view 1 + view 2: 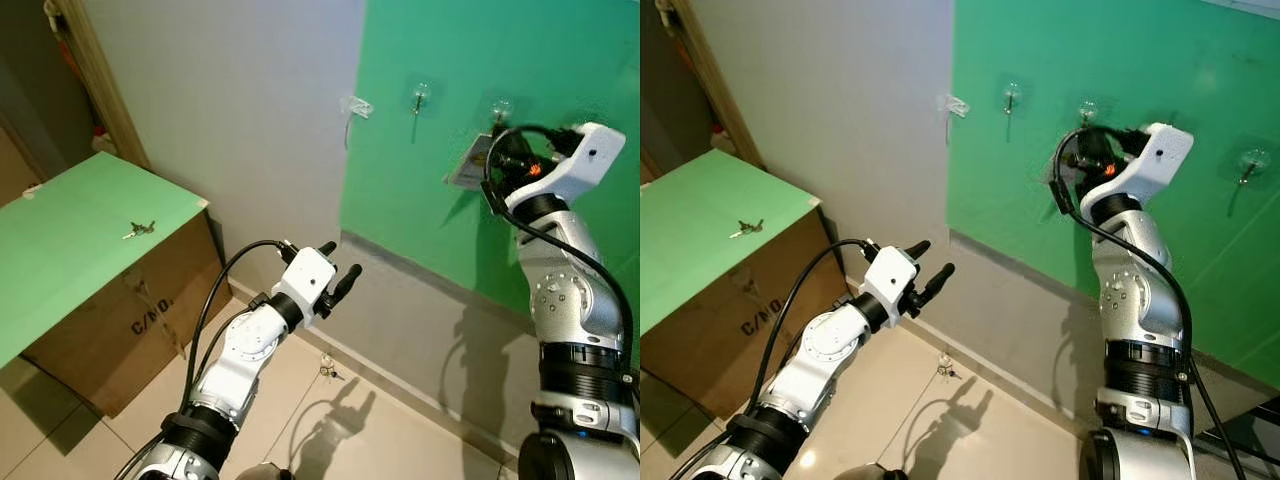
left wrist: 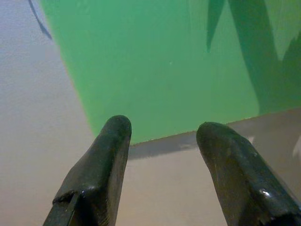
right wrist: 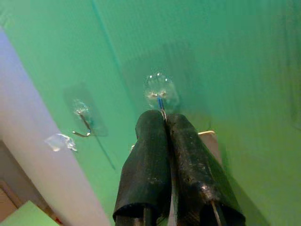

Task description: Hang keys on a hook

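On the left, a bunch of keys lies on the green-topped cardboard box. The left gripper hovers mid-air with fingers spread wide, holding nothing. On the right, the right gripper presses its closed fingers against a clear hook on the green wall, pinching something thin beside a pale tag.

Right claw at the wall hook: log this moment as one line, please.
right claw: shut on key ring, at clear hook on green wall | left claw: open, idle | spare keys: on box
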{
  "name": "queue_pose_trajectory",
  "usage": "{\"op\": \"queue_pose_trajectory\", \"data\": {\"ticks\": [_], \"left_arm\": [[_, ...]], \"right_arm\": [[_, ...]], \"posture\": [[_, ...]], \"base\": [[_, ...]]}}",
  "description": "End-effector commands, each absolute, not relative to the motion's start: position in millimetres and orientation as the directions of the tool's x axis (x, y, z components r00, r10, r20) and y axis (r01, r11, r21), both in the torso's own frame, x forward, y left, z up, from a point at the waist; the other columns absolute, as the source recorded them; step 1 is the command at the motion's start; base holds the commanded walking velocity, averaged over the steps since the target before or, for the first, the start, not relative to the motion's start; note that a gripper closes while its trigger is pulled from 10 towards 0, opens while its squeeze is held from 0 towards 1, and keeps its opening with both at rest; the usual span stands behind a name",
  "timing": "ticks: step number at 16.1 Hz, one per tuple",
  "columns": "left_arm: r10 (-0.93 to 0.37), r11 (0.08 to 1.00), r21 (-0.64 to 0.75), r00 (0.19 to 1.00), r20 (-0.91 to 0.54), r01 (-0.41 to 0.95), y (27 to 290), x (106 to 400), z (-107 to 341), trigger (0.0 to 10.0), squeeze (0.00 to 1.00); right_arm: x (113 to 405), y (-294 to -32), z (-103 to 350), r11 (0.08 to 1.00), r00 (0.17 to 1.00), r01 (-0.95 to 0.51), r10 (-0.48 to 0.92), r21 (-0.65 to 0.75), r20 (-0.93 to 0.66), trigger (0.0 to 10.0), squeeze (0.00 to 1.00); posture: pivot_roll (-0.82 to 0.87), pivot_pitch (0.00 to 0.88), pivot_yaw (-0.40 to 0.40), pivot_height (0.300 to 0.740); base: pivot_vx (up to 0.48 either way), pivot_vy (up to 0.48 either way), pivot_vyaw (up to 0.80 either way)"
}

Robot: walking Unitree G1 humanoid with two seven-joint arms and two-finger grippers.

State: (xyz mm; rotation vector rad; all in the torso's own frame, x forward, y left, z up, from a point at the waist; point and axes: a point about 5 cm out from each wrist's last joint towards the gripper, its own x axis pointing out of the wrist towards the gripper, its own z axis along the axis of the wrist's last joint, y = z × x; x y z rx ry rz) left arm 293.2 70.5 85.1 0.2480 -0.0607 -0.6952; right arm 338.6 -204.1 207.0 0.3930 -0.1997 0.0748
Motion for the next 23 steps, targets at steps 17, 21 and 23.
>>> {"op": "queue_pose_trajectory", "data": {"ticks": [17, 21, 23], "left_arm": [[-0.646, 0.731, 0.253, 0.762, -0.042, 0.633, 70, 294, 84, 10.0, 0.0], [-0.645, 0.731, 0.251, 0.763, -0.047, 0.634, 70, 293, 83, 10.0, 0.0], [-0.644, 0.732, 0.251, 0.763, -0.05, 0.634, 70, 293, 82, 10.0, 0.0]], "right_arm": [[348, -218, 181, 0.623, 0.999, 0.008, -0.029, 0.782, 0.013, 0.0, 0.0], [348, -218, 174, 0.66, 0.999, 0.042, -0.04, 0.75, -0.021, 0.0, 0.0], [347, -223, 173, 0.661, 0.997, 0.074, -0.073, 0.747, -0.034, 0.0, 0.0]], "posture": [[-0.09, 0.0, 0.034, 0.74], [-0.09, 0.0, 0.037, 0.74], [-0.09, 0.0, 0.034, 0.74]], "base": [[0.0, 0.0, 0.0], [0.0, 0.0, 0.0], [0.0, 0.0, 0.0]]}}
